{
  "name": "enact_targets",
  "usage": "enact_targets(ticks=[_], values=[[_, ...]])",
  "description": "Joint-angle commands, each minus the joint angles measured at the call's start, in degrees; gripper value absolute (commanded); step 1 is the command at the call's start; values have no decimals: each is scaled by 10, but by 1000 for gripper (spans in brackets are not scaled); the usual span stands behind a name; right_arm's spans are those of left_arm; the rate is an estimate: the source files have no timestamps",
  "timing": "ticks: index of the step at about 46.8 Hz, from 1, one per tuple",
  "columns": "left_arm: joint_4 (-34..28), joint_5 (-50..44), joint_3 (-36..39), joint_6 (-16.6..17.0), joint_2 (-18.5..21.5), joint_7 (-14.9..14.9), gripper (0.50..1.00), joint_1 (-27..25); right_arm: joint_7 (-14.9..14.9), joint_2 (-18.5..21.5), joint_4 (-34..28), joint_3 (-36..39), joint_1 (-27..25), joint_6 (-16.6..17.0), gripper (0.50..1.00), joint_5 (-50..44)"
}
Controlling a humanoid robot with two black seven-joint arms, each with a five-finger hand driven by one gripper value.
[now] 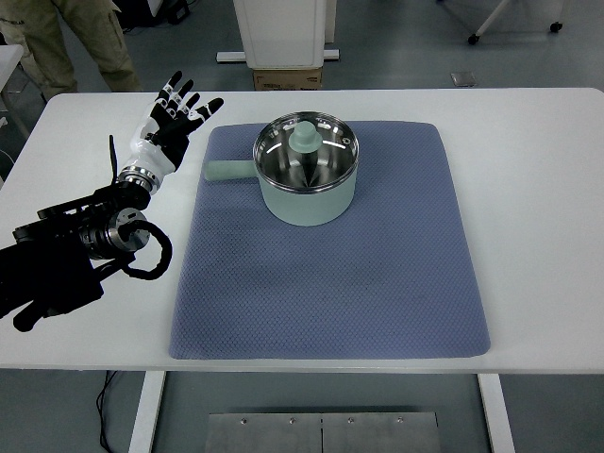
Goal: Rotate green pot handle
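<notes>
On the blue mat [321, 274], the green pot [308, 181] bears no legible writing; left robot hand [170, 125] spread, empty.

The left arm reaches in from the left edge, its left hand [170, 125] raised with fingers [177, 90] spread, holding nothing

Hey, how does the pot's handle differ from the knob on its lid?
The handle is a long flat bar sticking out sideways from the pot toward the picture's left, while the knob is short, round and stands upright. The handle reaches over the blue mat; the knob sits centred on the glass lid. The handle lies nearer the open left hand. Both are the same pale green.
</notes>
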Motion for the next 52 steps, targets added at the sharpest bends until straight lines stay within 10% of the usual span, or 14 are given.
enact_targets(ticks=[1, 52], values=[[0, 0, 0, 1, 1, 0, 1000, 2, 0, 0, 1, 0, 0, 0, 1000, 0], [1, 5, -1, 0, 8, 0, 1000, 1, -1, 0, 0, -3, -2, -1, 1000, -2]])
